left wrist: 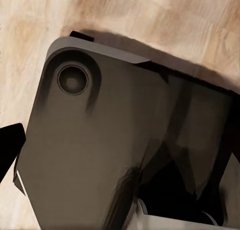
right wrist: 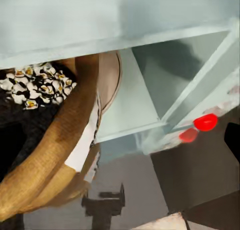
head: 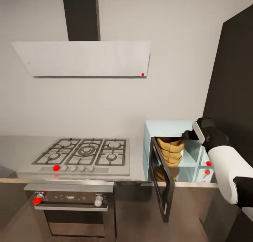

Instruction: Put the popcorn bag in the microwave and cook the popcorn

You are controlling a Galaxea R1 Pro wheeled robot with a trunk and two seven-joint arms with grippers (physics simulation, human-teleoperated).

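Note:
The pale mint-blue microwave stands on the grey countertop with its dark glass door swung open toward me. The tan popcorn bag sits upright in the opening, and my right gripper is open at its rolled rim. In the right wrist view the bag is close up, showing its white label and whitish popcorn heaped in its mouth, with the microwave's inner wall behind. A black finger of my left gripper shows over the robot base.
A gas hob lies left of the microwave, above a steel oven with one red knob and one silver knob. An extractor hood hangs over the hob. A tall dark cabinet stands at the right, close to my right arm. Wooden floor lies below.

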